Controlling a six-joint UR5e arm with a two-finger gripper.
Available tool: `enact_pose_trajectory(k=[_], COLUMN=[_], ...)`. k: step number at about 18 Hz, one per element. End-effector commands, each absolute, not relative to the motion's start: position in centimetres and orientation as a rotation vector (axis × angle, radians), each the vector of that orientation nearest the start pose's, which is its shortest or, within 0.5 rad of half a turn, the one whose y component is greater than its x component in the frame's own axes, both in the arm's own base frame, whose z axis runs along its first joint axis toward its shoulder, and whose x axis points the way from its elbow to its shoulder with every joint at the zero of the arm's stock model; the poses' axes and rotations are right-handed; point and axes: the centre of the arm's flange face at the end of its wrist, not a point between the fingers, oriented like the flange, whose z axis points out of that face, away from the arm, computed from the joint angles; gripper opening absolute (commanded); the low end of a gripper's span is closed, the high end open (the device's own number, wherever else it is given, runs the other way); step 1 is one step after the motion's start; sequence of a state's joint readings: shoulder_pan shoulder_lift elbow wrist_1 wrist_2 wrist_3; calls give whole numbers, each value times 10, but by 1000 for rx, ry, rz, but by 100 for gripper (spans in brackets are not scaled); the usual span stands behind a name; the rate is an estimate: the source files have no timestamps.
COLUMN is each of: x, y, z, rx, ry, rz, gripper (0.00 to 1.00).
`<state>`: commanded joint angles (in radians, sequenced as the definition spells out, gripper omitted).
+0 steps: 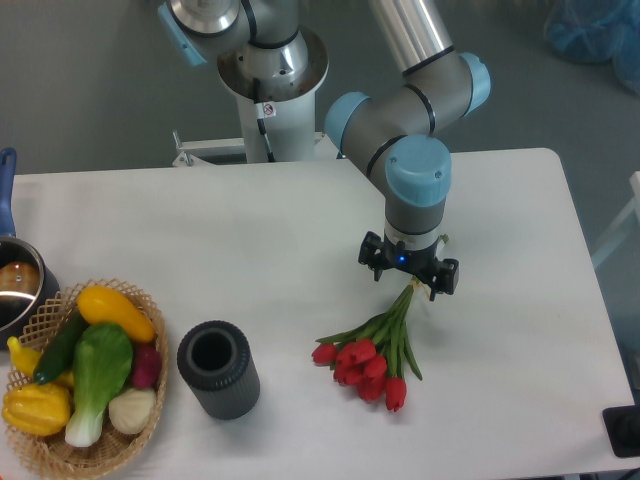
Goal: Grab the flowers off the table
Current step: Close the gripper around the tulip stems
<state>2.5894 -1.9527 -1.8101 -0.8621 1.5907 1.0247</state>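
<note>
From the fixed camera, the bunch of red tulips with long green stems (372,358) lies on the white matte bench (250,240), buds toward the near edge. The black gripper (410,280) sits over the stem ends; its fingers are spread wide open.

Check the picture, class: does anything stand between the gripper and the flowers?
Nothing visible does. The gripper sits directly over the stem ends of the flowers; it does not grip them. The dark cylinder and vegetable basket stand well aside.

Bright, even light; soft faint shadows
</note>
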Motion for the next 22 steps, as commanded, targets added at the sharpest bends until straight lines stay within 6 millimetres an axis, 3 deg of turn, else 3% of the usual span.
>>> enact_pose_trajectory(k=[4,19,22], x=[-430,-436,-436], y=[417,422,422], z=[221,194,191], rx=[-3128,-3146,-3149], ry=[-1,7,7], rz=[92,39,30], gripper=[100,100,94])
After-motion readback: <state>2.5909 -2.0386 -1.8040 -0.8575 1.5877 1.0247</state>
